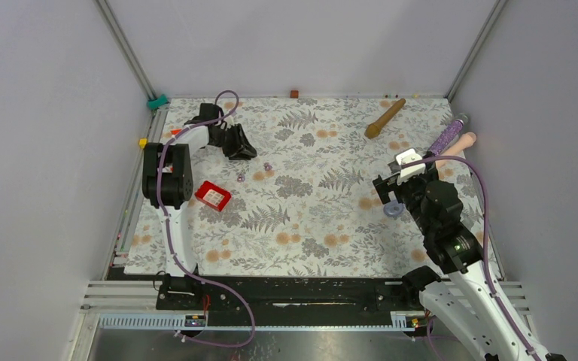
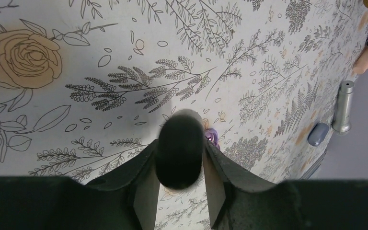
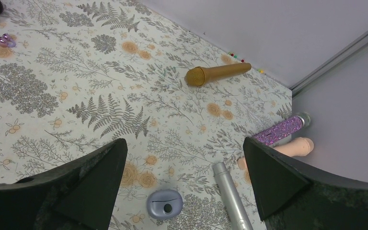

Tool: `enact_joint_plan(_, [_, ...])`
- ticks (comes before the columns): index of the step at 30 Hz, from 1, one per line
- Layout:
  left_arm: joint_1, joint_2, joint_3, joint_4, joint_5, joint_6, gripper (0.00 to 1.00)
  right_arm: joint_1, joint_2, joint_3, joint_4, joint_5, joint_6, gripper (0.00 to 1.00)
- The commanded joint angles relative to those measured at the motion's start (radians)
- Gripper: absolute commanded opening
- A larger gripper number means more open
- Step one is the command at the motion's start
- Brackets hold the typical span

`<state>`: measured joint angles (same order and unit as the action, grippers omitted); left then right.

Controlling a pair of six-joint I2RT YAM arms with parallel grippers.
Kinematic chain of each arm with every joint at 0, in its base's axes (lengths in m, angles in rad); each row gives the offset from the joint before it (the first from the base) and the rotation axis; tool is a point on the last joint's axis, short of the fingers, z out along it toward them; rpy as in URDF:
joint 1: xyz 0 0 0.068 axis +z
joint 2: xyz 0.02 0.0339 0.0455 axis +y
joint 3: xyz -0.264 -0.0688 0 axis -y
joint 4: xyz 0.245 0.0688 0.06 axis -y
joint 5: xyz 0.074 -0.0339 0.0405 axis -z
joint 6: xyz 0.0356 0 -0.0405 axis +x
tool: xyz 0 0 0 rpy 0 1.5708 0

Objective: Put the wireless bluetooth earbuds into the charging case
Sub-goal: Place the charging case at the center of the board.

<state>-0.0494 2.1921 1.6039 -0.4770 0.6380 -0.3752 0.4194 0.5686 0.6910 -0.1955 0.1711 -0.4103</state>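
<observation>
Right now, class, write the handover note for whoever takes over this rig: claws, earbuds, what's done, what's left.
Left claw: shut on the black charging case, beyond the red tray.
Right claw: open, empty, at the right side.
A purple earbud and a second purple earbud lie loose on the floral cloth, right of the tray. No other one visible.
Done: case gripped. Left: seat both earbuds in it.

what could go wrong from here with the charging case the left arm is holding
1. The black charging case is pinched near the tips of the left fingers and sticks out past them. It could slip or pop out while the earbuds are being put into it.
2. A purple earbud lies right beside those fingers and might get knocked away.
</observation>
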Motion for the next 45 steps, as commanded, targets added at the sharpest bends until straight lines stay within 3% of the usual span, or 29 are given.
enact_joint_plan(1, [0.006,0.009,0.028,0.006,-0.021,-0.014,0.39,-0.01,-0.013,0.001,0.049,-0.01,0.017,0.99])
enact_joint_plan(10, [0.008,0.003,0.038,-0.016,-0.054,-0.008,0.47,-0.013,-0.016,0.0,0.049,-0.015,0.018,0.99])
enact_joint_plan(13, [0.012,-0.02,0.037,-0.02,-0.063,-0.008,0.54,-0.013,-0.016,0.001,0.049,-0.015,0.019,1.0])
enact_joint_plan(16, [0.02,-0.068,0.03,-0.018,-0.061,-0.007,0.75,-0.012,-0.011,0.004,0.047,-0.007,0.014,0.99])
enact_joint_plan(18, [0.025,-0.118,0.018,-0.005,-0.05,-0.003,0.96,-0.013,0.0,0.014,0.039,0.016,0.004,0.99])
enact_joint_plan(19, [0.027,-0.147,0.012,0.002,-0.041,0.001,0.98,-0.012,0.01,0.027,0.023,0.03,-0.001,1.0])
enact_joint_plan(26, [0.029,-0.381,-0.016,0.018,0.061,0.096,0.98,-0.015,0.144,0.129,-0.123,0.122,-0.061,1.0])
enact_joint_plan(32, [0.029,-0.614,-0.058,-0.095,0.202,0.312,0.99,-0.076,0.291,0.155,-0.25,0.098,-0.188,0.99])
enact_joint_plan(41, [0.029,-0.919,-0.281,-0.286,0.153,0.582,0.99,-0.288,0.545,0.23,-0.406,-0.027,-0.311,1.0])
enact_joint_plan(45, [0.029,-1.002,-0.394,-0.297,0.13,0.612,0.99,-0.345,0.66,0.236,-0.407,-0.048,-0.323,1.0])
